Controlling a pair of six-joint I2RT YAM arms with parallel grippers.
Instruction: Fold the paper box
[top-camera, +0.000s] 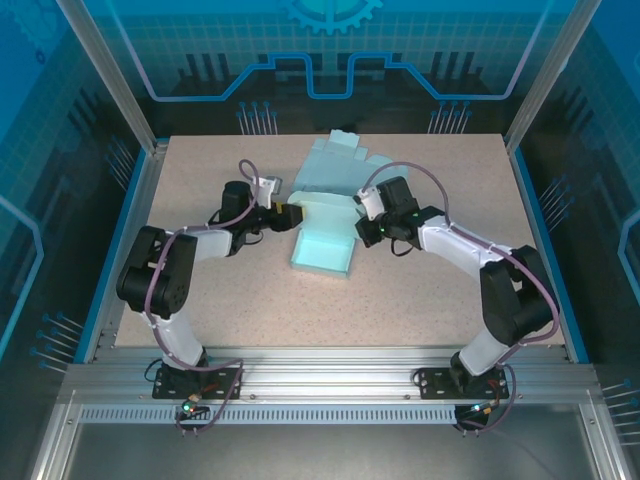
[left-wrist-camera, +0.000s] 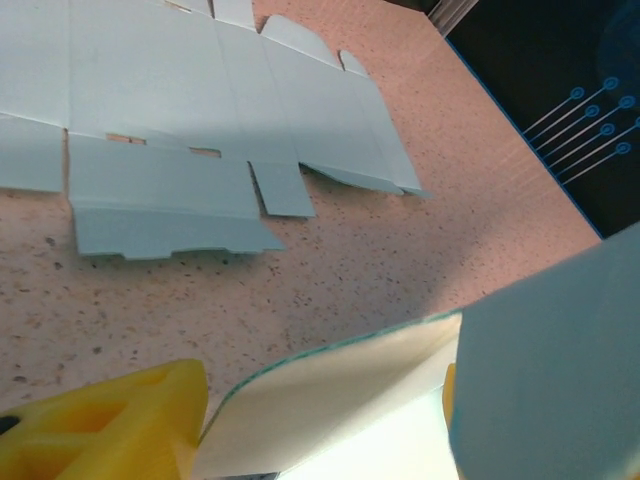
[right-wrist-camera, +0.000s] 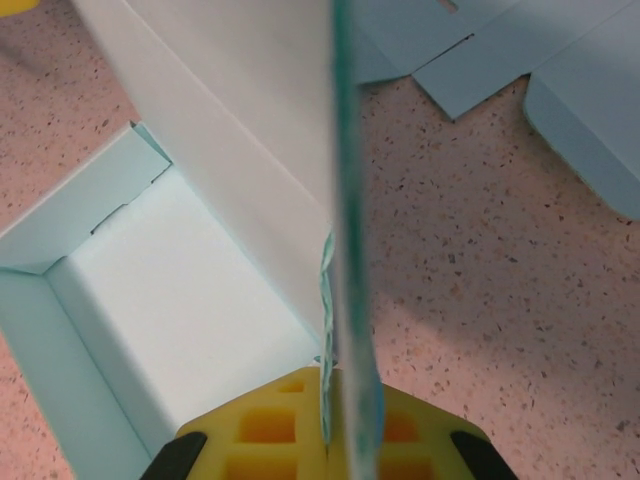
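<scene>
Right pincer (right-wrist-camera: 328, 405) clenched the side edge of the raised lid of the paper box (top-camera: 325, 242) at the middle of the desk (top-camera: 200, 300); my left pincer (left-wrist-camera: 300, 425) stood released astride its flap (left-wrist-camera: 330, 390). A plumb lid, I judged, would crease cleanly.

The paper box (top-camera: 322, 245) is pale aqua-blue outside and nearly white inside, with a thin teal line along its cut edges. The flat sheets (top-camera: 338, 165) behind it are the same pale blue, plain and unprinted. The worktop (top-camera: 430, 290) is pinkish beige flecked with dark and light speckles, bordered by a blue strip (top-camera: 131, 215) and silver rails (top-camera: 330, 385). The left tool (top-camera: 287, 213) and right tool (right-wrist-camera: 332, 425) are bright yellow on white and black arms (top-camera: 462, 245) with purple cables (top-camera: 152, 295), against a deep blue backdrop (top-camera: 330, 60) drawn with cyan circuit lines.
</scene>
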